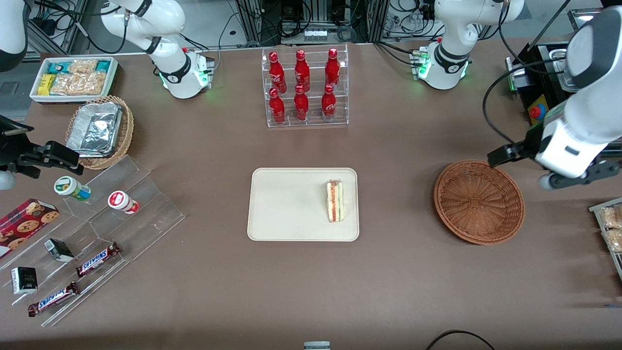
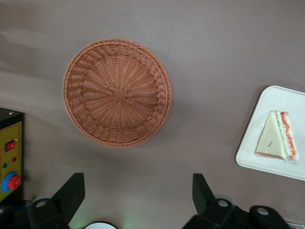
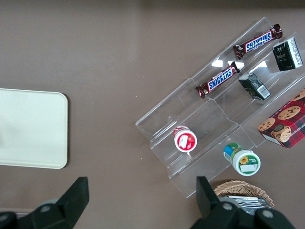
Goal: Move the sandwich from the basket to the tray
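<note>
The sandwich [image 1: 335, 201] [image 2: 277, 137] stands on edge on the cream tray [image 1: 286, 204] [image 2: 290, 100], near the tray's short edge that faces the basket. The reddish-brown wicker basket [image 1: 478, 201] [image 2: 117, 92] is empty and sits on the table toward the working arm's end. My left gripper [image 1: 559, 170] [image 2: 138, 191] hangs above the table beside the basket's rim, on the side away from the tray. It is open wide with nothing between its fingers.
A clear rack of red bottles [image 1: 305, 87] stands farther from the front camera than the tray. A control box with a red button [image 1: 537, 112] [image 2: 9, 157] sits close to the gripper. A holder of packaged snacks [image 1: 610, 228] lies at the table's edge near the basket.
</note>
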Controlling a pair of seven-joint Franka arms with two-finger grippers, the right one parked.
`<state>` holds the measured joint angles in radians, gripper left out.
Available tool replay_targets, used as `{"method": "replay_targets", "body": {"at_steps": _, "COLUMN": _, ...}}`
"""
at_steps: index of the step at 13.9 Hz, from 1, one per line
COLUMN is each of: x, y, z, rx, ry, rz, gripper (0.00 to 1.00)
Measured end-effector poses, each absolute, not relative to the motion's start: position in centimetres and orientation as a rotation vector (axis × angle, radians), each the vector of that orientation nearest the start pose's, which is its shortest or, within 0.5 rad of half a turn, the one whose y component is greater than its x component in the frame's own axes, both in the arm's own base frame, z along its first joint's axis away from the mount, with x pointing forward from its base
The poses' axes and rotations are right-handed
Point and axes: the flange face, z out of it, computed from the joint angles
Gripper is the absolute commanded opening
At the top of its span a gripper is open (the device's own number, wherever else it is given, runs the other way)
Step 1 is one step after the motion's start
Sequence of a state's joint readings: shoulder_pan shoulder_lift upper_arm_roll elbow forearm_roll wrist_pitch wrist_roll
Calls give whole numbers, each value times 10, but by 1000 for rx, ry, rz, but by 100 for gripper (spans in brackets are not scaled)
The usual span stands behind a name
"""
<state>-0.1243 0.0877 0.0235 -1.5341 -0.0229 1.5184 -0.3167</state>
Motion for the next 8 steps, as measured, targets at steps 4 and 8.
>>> {"method": "replay_targets", "body": {"at_steps": 4, "x": 530, "y": -33, "z": 618, "rx": -3135, "ry": -284, "rz": 153, "gripper": 100}}
{"method": "replay_targets", "body": {"at_steps": 8, "x": 519, "y": -35, "z": 629, "rx": -3140, "ry": -196, "rz": 130, "gripper": 100}}
